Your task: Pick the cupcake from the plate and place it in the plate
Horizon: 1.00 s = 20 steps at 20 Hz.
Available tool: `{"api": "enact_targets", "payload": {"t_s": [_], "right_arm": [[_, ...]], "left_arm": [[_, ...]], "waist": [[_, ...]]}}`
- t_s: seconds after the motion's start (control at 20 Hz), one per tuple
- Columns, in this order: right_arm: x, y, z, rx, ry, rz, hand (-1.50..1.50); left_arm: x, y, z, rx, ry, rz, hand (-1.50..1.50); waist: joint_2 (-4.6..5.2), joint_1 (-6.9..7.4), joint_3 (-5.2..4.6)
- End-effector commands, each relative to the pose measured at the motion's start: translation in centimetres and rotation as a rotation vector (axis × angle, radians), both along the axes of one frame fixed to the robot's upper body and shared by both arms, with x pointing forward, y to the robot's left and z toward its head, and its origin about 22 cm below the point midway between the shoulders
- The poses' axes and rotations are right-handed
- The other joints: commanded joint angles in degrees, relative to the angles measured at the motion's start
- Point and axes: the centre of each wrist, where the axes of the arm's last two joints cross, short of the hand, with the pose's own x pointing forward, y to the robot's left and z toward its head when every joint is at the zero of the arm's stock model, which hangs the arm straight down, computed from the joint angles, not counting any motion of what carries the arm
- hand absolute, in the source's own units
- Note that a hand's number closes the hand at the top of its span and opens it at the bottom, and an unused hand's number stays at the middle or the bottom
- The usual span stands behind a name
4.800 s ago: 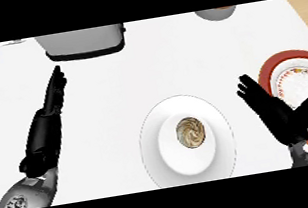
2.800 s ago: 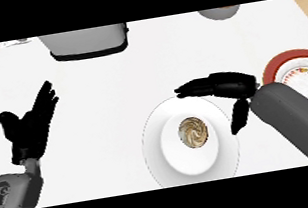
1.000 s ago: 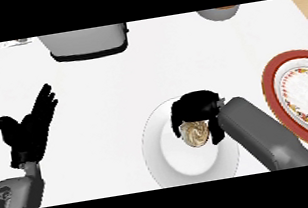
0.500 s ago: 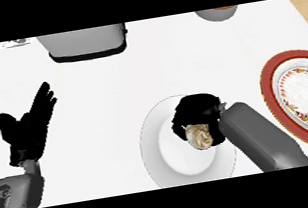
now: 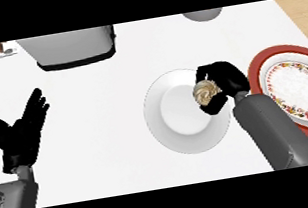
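The cupcake (image 5: 205, 92), brown with a pale swirl on top, is held in my right hand (image 5: 222, 81), whose fingers curl round it over the right part of the white plate (image 5: 178, 117). Whether the cupcake touches the plate I cannot tell. A red-rimmed patterned plate (image 5: 301, 93) lies just right of the hand. At the left of the view my left hand (image 5: 21, 133) rests open, fingers up, away from both plates.
A grey appliance (image 5: 70, 48) stands at the back left of the white counter. A grey bowl (image 5: 203, 15) shows at the back edge. A small card (image 5: 3, 49) lies in the far left corner. Wooden floor shows beyond both side edges.
My right hand came in from the right over the white plate, closed round the cupcake and has shifted it toward the plate's right side. The left hand turned and drew back earlier and now stays still.
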Motion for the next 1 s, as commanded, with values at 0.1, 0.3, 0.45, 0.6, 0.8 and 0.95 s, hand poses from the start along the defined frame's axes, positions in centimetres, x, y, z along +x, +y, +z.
{"api": "enact_targets", "payload": {"t_s": [0.1, 0.3, 0.45, 0.6, 0.8, 0.95], "right_arm": [[1.9, 0.9, 5.8, 0.021, -0.396, -0.506, 1.50], [1.8, 1.7, 7.5, -0.037, -0.574, -0.723, 1.50], [0.7, 2.5, 8.6, -0.047, -0.612, -0.853, 1.50], [-1.5, 1.6, 9.0, -0.002, -0.608, -0.961, 1.50], [-4.1, -2.3, 10.2, 0.051, -0.612, -1.041, 1.50], [-6.2, -6.0, 9.0, 0.002, -0.609, -1.104, 1.50]], "left_arm": [[-0.2, 0.4, -0.2, -0.011, 0.014, -0.002, 0.00], [0.0, -0.7, 0.5, 0.001, 0.007, -0.042, 0.00], [0.2, -0.5, 0.8, 0.008, 0.014, -0.044, 0.00], [-0.2, -1.2, -0.2, -0.003, 0.000, -0.037, 0.00], [0.3, -1.6, -0.9, -0.003, -0.019, -0.025, 0.00], [-0.2, -0.1, 1.2, 0.003, -0.008, -0.040, 0.00]], "waist": [[-0.29, 0.75, -0.10], [0.01, 1.79, 0.00], [0.12, 1.77, 0.03], [0.45, 2.42, 0.12], [0.75, 2.63, 0.15], [0.83, 3.22, 0.18]]}}
